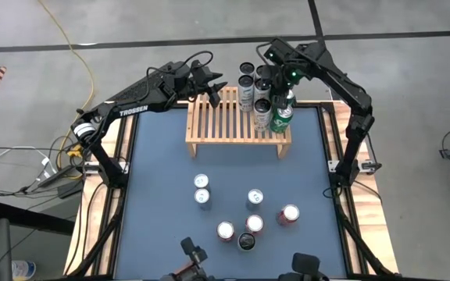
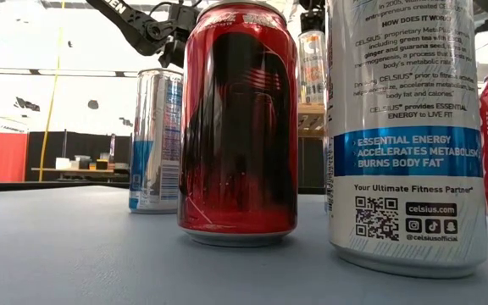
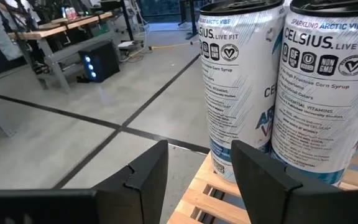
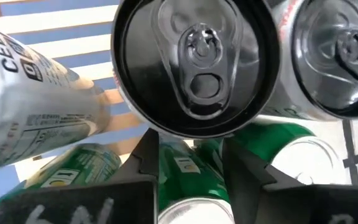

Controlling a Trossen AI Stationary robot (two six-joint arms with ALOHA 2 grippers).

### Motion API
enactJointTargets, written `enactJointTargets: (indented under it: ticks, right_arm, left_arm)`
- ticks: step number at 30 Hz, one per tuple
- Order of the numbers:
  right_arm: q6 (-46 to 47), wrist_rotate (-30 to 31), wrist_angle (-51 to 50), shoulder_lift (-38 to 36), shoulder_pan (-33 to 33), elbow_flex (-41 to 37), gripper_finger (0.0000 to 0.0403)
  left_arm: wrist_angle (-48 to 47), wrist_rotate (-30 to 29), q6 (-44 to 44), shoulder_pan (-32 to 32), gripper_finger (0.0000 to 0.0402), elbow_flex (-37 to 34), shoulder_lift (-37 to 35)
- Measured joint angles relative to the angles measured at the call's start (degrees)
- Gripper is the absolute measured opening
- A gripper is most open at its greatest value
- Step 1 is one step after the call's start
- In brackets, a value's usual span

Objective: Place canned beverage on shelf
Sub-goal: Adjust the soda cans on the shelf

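Observation:
The shelf (image 1: 237, 125), a low light-wood slatted rack, stands at the table's far edge. Several cans stand on its right end, among them white ones (image 3: 241, 87) and a green one (image 1: 282, 117). My right gripper (image 1: 272, 86) reaches steeply down into this group and is partly closed beside a black-topped can (image 4: 191, 62), with green cans (image 4: 278, 146) below it. My left gripper (image 1: 216, 92) is level and open at the shelf's far edge. Its fingers (image 3: 145, 177) point at the white cans without touching them. My right gripper has its fingers beside the black-topped can, not around it, coming steeply from above. The fingertips show beside the can's top (image 4: 166, 124). The can is upright, its tab up; whether its base rests on the shelf I cannot tell.
Several loose cans stand on the blue mat near the table's front, among them a red can (image 2: 240, 127), a white can (image 2: 405, 127) and a blue and silver can (image 2: 155, 140). The shelf's left half (image 1: 209, 125) bears nothing.

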Motion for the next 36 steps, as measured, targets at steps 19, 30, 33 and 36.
enactJointTargets:
  ticks: [19, 30, 33, 36]
  right_arm:
    - [0.0, -1.7, 0.2, 0.2, -0.8, 0.0, 0.0115]
    - [0.0, 1.9, 0.0, -2.8, -0.8, 0.0, 0.0115]
    - [0.0, 3.2, -0.3, -5.1, -0.8, 0.0, 0.0115]
    - [2.2, 3.2, -1.1, -7.8, -0.9, 0.1, 0.0115]
  left_arm:
    - [0.0, 2.9, -3.2, 0.0, 0.0164, 0.0, 0.0]
    - [0.0, 2.5, -2.2, 0.0, 0.0164, 0.0, 0.0]
    - [0.0, 2.4, -2.1, 0.0, 0.0164, 0.0, 0.0]
    - [0.0, 2.4, -2.2, 0.0, 0.0164, 0.0, 0.0]
